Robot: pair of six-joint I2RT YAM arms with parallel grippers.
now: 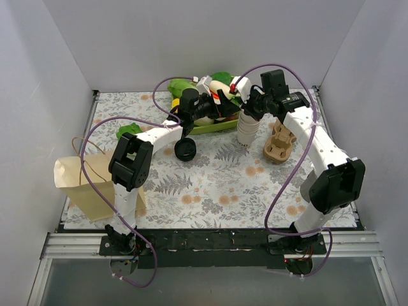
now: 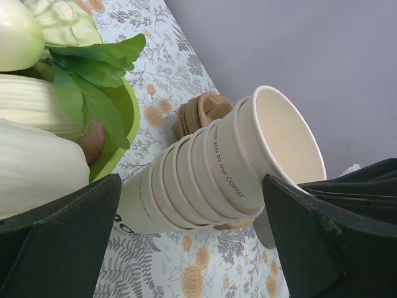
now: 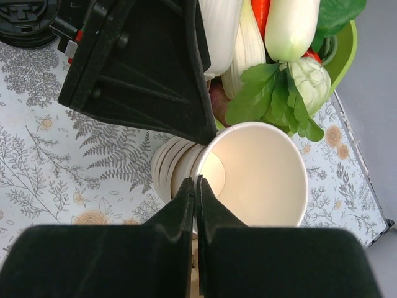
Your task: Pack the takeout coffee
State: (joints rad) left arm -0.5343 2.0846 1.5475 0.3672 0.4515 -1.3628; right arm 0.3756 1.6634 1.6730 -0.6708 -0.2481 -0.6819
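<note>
The round black lids lie stacked on the flowered tabletop (image 1: 217, 185), left of centre, no cup under them

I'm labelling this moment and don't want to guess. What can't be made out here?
Black lids: how many are stacked; top view sees them from above, right wrist view cuts them at the corner.
Paper bag: contents; top view shows only its outside.
Cup carrier: mostly behind the cup stack in the left wrist view.
Top cup: rim's pinch spot covered by the right gripper, right wrist view.
</note>
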